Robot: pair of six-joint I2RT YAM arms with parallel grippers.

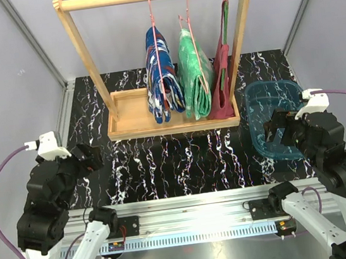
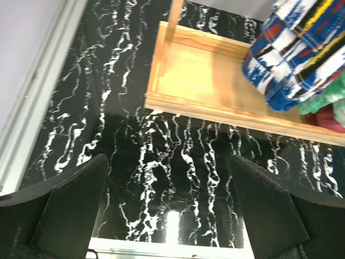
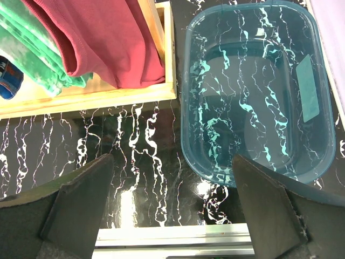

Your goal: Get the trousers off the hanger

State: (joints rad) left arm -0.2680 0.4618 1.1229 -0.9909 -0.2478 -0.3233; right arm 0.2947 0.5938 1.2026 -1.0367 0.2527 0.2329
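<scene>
Dark blue red-white patterned cloth trousers (image 1: 161,73) and green white-marbled cloth trousers (image 1: 196,75) both hang on pink wire hangers (image 1: 153,23); we judge none removed yet; our left gripper (image 2: 170,181), right gripper (image 3: 172,181) gape wide, empty

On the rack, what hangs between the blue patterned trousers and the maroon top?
The green marbled trousers hang there, clearest in the top external view.
</scene>
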